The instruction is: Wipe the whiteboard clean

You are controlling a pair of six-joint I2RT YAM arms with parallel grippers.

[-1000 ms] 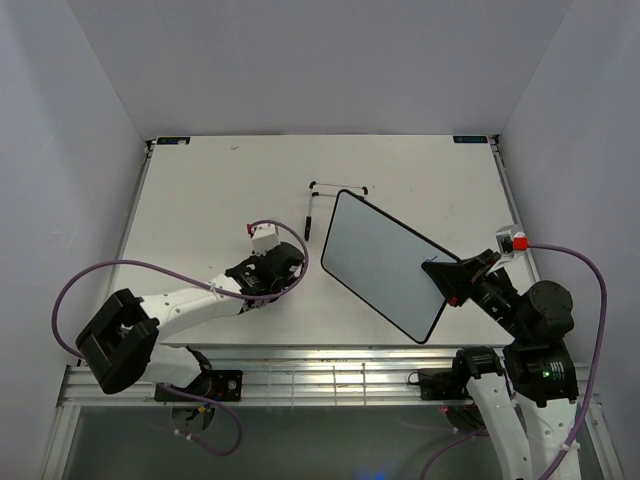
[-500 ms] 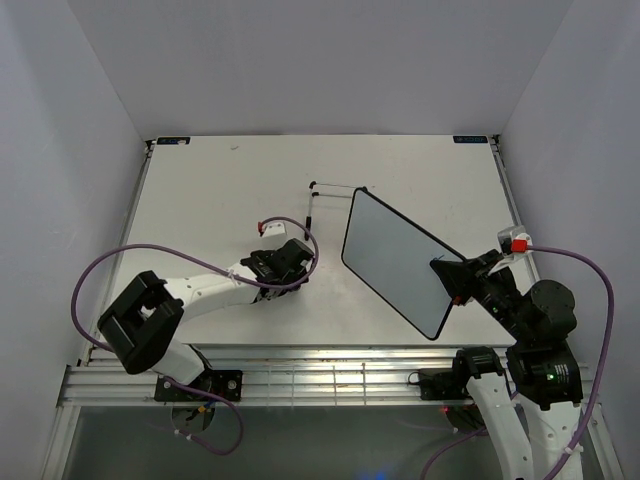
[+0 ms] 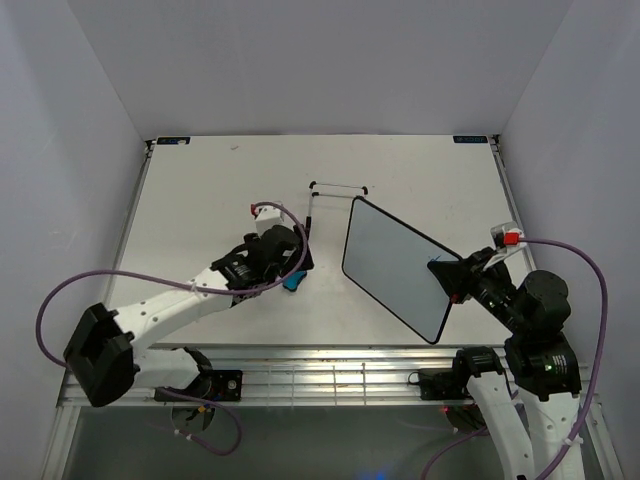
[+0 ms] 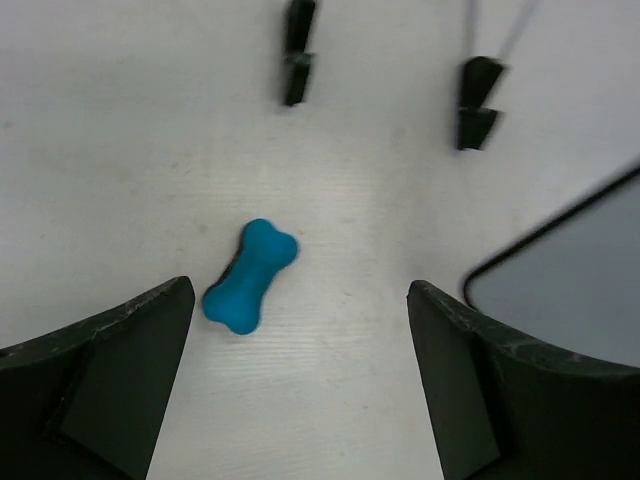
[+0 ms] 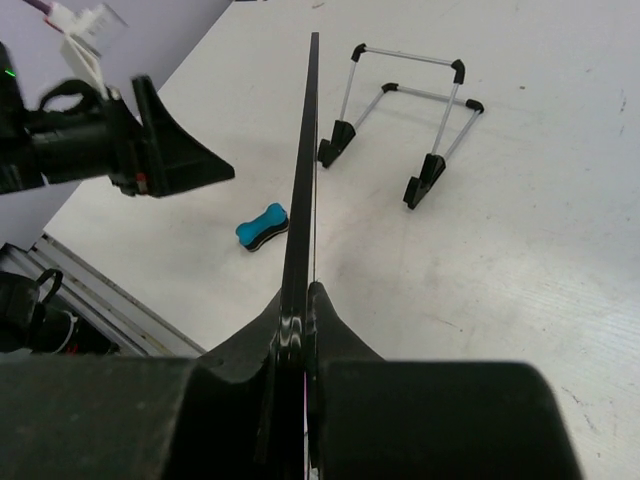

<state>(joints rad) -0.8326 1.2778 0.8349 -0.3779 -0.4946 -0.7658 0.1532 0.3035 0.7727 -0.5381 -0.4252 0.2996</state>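
- Blue bone-shaped eraser lies flat on the white table, just ahead of my left claw.
- Silver wire stand sits farther ahead, beyond it.

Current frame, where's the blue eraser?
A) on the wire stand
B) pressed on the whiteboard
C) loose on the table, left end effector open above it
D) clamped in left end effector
C: the left wrist view shows the eraser flat on the table, clear of both fingers of the open left end effector; the right end effector holds the whiteboard apart from it.
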